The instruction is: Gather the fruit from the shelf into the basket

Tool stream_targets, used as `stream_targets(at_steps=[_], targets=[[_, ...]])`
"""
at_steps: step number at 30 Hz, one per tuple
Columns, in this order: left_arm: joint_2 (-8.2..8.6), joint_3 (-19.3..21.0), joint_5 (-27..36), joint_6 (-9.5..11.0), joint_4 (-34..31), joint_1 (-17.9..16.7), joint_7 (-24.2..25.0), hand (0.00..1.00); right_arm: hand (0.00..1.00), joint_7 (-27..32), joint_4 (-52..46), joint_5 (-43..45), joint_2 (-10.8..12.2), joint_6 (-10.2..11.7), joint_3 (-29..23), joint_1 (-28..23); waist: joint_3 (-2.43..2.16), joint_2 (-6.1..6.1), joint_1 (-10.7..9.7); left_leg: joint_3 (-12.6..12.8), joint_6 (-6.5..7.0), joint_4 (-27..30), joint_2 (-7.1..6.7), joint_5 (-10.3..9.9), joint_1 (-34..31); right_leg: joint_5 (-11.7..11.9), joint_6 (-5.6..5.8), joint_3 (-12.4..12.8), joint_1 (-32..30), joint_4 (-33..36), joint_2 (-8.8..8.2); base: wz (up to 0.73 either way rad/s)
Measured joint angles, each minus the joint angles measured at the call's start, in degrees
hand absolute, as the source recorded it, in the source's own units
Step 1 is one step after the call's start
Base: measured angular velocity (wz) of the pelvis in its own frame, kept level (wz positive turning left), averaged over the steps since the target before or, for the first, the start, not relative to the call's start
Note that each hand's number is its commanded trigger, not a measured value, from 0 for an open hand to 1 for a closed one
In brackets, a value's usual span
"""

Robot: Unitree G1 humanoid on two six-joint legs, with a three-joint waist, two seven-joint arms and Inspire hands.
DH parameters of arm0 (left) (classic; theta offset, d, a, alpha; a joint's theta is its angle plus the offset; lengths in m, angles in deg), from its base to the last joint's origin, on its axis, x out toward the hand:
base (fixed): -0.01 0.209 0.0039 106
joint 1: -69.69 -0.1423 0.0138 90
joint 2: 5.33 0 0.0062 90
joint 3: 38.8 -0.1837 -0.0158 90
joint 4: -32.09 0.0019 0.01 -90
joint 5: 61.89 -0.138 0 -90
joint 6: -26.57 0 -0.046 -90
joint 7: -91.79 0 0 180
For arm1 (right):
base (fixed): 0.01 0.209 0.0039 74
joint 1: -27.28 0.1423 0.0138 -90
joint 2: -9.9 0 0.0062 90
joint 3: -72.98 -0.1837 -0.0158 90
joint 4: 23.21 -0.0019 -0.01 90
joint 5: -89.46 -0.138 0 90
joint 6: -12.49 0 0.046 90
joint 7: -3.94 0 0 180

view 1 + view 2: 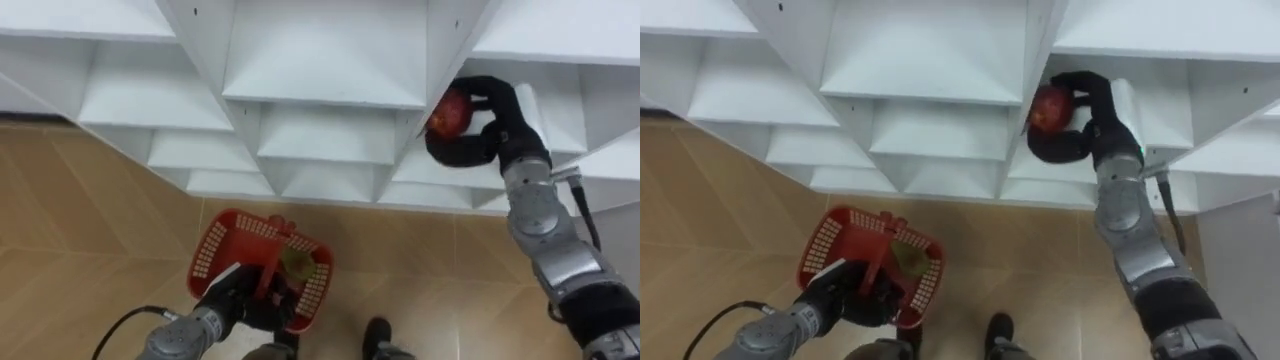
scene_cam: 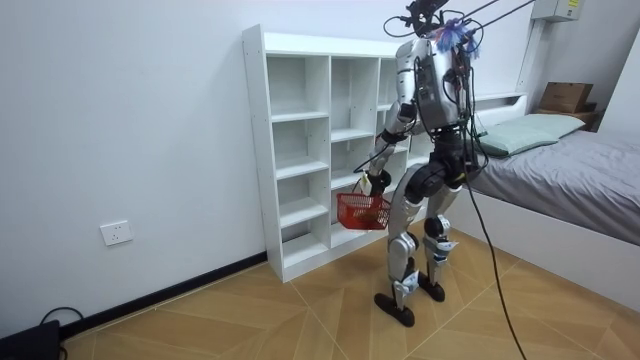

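Left eye view: the right hand (image 1: 503, 125) is curled round a red apple (image 1: 451, 113) at the edge of a closet (image 1: 325, 60) shelf. Down low, the left hand (image 1: 240, 296) grips the handle of the red basket (image 1: 211, 250), a greenish fruit (image 1: 296, 264) inside. Robot stands facing the closet.

Closet (image 1: 325, 55) smooth matt white board; basket (image 1: 212, 248) red perforated plastic; floor (image 1: 80, 230) smooth wood parquet.
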Motion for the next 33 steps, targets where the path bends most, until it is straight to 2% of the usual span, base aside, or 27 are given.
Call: stream_targets(at_steps=[1, 4, 8, 12, 18, 26, 33], targets=[[0.04, 0.07, 0.0, 0.07, -0.32, -0.06, 0.01, 1.0, 1.0, -0.54, -0.6, 0.0, 0.22, 0.0, 0.21, -0.72, 0.0, 0.0, -0.05, 0.11, -0.08, -0.11, 0.04, 0.06, 0.19, 0.05, -0.04, 0.21, 0.08, -0.01, 0.09, -0.16], [0.55, -0.07, 0.0, 0.5, -1.69, -1.39, -0.01, 1.0, 1.0, -4.21, -2.52, 0.33, 2.79, 0.01, 2.75, -4.26, -0.05, 0.06, -1.08, 1.22, -0.29, -0.25, 0.71, 0.18, 1.15, 0.33, -0.37, 0.59, 0.86, -0.87, 0.65, -0.12], [1.49, 0.0, -0.02, 1.22, -3.82, -3.2, -0.08, 1.0, 1.0, -7.07, -8.38, 2.18, 3.17, 0.24, 4.9, -10.06, -0.1, 0.15, -1.37, 1.36, -0.33, -0.42, 1.07, 0.19, 1.02, 1.05, -0.43, 0.52, 1.01, -1.92, 1.23, -0.05], [1.14, -0.43, 0.59, 1.21, -8.02, -7.08, -0.13, 1.0, 1.0, -9.06, -12.46, 4.97, 3.71, 0.24, 6.86, -14.53, -0.13, 0.19, -1.61, 1.65, -0.33, -0.73, 1.06, 0.19, 0.99, 1.29, -0.33, 0.94, 0.75, -2.08, 1.57, -0.03], [2.67, -1.38, 2.71, 1.21, -8.44, -7.34, -0.11, 1.0, 1.0, -10.14, -12.58, 5.02, 6.86, 0.24, 8.75, -16.81, -0.26, 0.27, -1.7, 1.64, -0.33, -0.75, 1.08, 0.2, 1.03, 1.38, -0.33, 1.24, 0.88, -2.05, 1.62, 0.0], [3.57, -2.61, 2.79, 1.15, -8.34, -7.72, -0.23, 1.0, 1.0, -12.26, -12.56, 7.1, 7.28, 0.14, 10.95, -19.39, -0.67, 0.92, -1.59, 1.66, -0.32, -0.86, 1.02, 0.2, 1.12, 1.41, -0.28, 1.4, 0.88, -2.19, 1.7, 0.0], [3.62, -4.15, 2.79, 1.14, -8.44, -6.59, -0.1, 1.0, 1.0, -14.63, -12.26, 7.46, 7.08, -0.11, 11.76, -19.15, -0.66, 0.91, -1.61, 1.64, -0.33, -0.87, 0.97, 0.21, 1.03, 1.43, -0.25, 1.58, 0.74, -2.17, 1.64, 0.0]])
